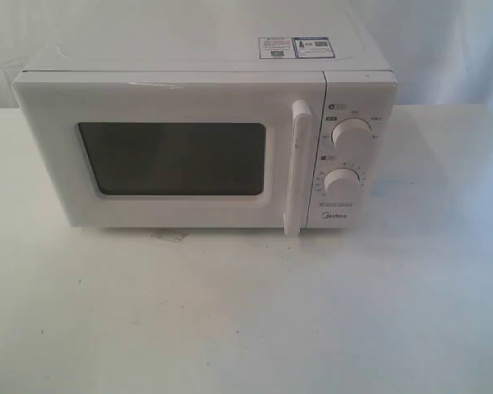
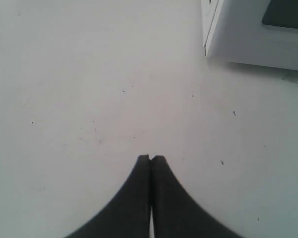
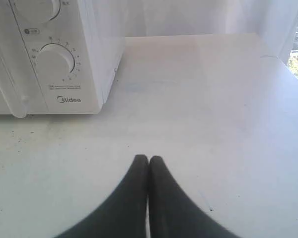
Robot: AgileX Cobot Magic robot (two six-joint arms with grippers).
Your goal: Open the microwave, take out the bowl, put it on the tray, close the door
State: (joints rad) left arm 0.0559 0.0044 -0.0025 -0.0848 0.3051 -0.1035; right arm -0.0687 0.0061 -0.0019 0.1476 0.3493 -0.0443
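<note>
The white microwave (image 1: 205, 139) stands on the table at the middle of the exterior view. Its door (image 1: 168, 156) is closed, with the dark window and the vertical white bar handle (image 1: 299, 168) at its right side. The bowl is hidden and the tray is out of view. Neither arm shows in the exterior view. My left gripper (image 2: 150, 157) is shut with nothing in it, over bare tabletop, a corner of the microwave (image 2: 248, 34) ahead of it. My right gripper (image 3: 148, 158) is shut and empty too, with the microwave's knob panel (image 3: 57, 62) in front of it.
Two round knobs (image 1: 351, 134) sit on the microwave's right panel, with labels (image 1: 296, 47) on its top. The white tabletop (image 1: 246, 312) stretches in front of the oven. A pale wall or curtain (image 1: 444, 41) stands behind it. In the right wrist view the table edge (image 3: 293, 74) runs alongside.
</note>
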